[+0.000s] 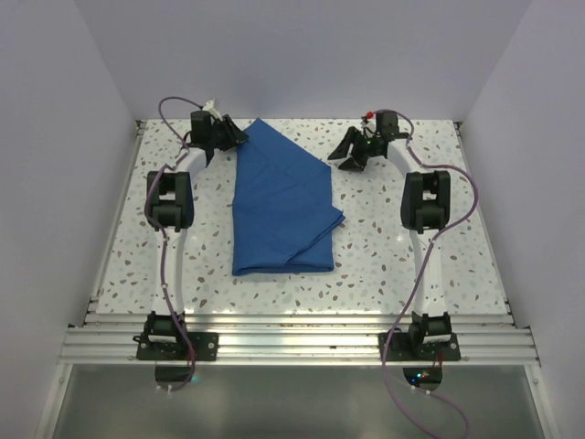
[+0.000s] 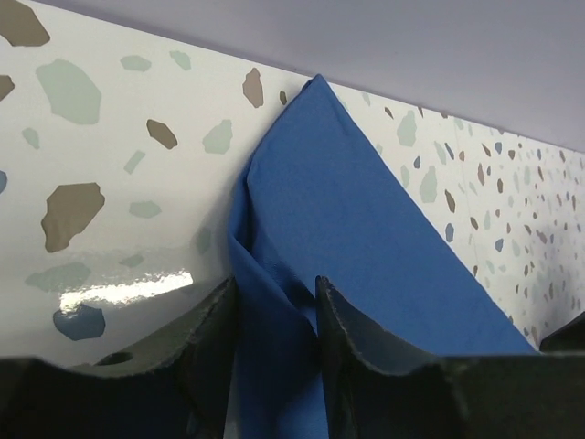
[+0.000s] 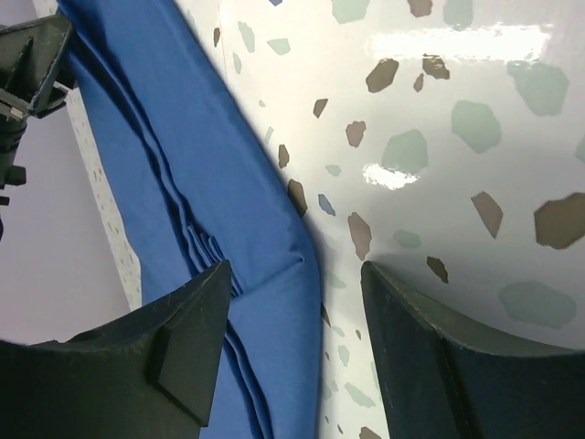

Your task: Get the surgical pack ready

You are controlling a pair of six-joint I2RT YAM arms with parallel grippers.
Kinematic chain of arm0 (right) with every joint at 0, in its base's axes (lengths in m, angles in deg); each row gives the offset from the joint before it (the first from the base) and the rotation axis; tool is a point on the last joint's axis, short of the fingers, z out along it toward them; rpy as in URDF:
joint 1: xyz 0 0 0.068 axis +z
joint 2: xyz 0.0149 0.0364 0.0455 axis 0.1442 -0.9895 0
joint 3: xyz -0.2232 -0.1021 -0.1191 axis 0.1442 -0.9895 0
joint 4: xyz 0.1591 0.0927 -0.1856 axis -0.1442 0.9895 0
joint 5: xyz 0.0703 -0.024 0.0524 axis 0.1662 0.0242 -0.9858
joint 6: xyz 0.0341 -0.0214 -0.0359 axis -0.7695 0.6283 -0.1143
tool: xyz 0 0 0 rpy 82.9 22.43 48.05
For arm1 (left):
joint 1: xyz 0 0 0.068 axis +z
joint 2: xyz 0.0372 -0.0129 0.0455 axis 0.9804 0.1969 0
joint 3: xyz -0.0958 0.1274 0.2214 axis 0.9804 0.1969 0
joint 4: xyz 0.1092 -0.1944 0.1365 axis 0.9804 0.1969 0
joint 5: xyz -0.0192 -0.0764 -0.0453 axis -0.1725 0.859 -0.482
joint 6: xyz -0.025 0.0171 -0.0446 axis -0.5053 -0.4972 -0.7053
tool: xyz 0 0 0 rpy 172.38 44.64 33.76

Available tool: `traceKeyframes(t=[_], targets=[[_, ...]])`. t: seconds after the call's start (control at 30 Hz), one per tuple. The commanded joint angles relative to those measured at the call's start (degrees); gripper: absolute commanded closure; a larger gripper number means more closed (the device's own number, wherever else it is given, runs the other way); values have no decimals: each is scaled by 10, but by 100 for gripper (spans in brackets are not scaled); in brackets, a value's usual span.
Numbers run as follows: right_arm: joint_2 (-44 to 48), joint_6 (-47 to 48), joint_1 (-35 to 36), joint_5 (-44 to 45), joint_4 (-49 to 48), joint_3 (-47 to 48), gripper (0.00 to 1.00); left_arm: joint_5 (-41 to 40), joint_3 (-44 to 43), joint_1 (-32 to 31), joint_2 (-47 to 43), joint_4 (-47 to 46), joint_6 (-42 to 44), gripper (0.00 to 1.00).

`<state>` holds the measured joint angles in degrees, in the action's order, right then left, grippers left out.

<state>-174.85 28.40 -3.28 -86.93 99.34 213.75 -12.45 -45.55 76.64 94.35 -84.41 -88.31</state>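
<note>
The royal-blue drape (image 1: 279,206) lies folded in the middle of the speckled table (image 1: 384,265), one corner pointing to the far edge. My left gripper (image 1: 233,137) sits at the drape's far left edge. In the left wrist view its jaws (image 2: 274,311) are closing on a raised fold of the drape (image 2: 366,229). My right gripper (image 1: 350,160) is open and hovers over the drape's right corner (image 3: 302,265), which lies between the spread fingers (image 3: 196,320). The tray, instruments, gauze and packet are out of view.
White walls close the table on the left, far and right sides. Aluminium rails (image 1: 292,343) with both arm bases run along the near edge. Purple cables (image 1: 164,265) hang by each arm. The left arm's gripper shows in the right wrist view (image 3: 27,64).
</note>
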Motion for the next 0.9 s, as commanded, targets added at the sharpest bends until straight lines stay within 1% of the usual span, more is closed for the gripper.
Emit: traceKeyframes(t=[0.0,0.17,0.27,0.33,0.37,0.43,0.57,0.63,0.67,0.7,0.77,0.8,0.87], targets=[[-40,37,19,10,46,18,37,33,-7,-2,18,20,4,59],[-60,36,44,3,52,38,39,40,-6,-2,6,14,-21,74],[-69,23,50,-2,37,41,41,53,-6,-2,-12,4,-43,87],[-78,17,51,-9,35,51,43,57,-6,-2,-27,1,-55,91],[-79,14,52,-11,35,54,45,63,-5,-2,-33,-1,-66,95],[-78,7,51,-14,28,55,49,73,-1,-4,-51,-6,-74,100],[-74,-20,51,-28,8,63,55,87,21,-6,-88,-11,-84,100],[-73,-30,50,-35,3,75,61,98,36,-7,-113,-10,-85,100],[-70,-44,51,-41,0,78,65,100,42,-7,-121,-8,-88,100],[-67,-51,51,-52,-8,81,74,105,49,-7,-142,-8,-89,100],[-59,-75,51,-64,-22,73,83,110,75,-7,-164,-12,-93,100],[-47,-81,50,-72,-30,69,93,114,83,-8,-185,-12,-93,100],[-32,-84,50,-75,-30,57,98,122,108,-9,-207,-14,-94,100]])
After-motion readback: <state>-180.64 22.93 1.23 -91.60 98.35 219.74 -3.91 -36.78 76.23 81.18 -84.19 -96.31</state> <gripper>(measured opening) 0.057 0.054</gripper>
